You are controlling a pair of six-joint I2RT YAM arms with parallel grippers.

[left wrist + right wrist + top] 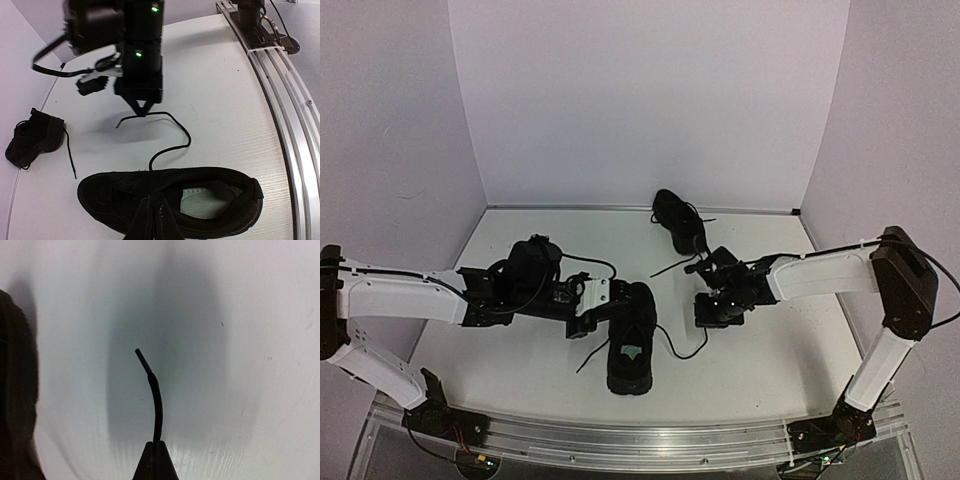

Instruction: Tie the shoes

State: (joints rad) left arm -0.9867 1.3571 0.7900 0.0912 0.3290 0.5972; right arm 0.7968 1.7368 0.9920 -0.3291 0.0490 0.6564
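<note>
Pinching the thin, limp lace [158, 405] just below its stiff tip with right fingers [150, 466], lower centre, with left fingers [143, 222] clenched over the black shoe [215, 180].

The top view looks down from high behind the arm bases [445, 418] over the whole tabletop [760, 340]. The left wrist camera sits low, near the nearer shoe [165, 195], facing the right arm's fingers [139, 104]. The right wrist camera hovers close above the tabletop. Both wrist views share the lace [157, 405].
</note>
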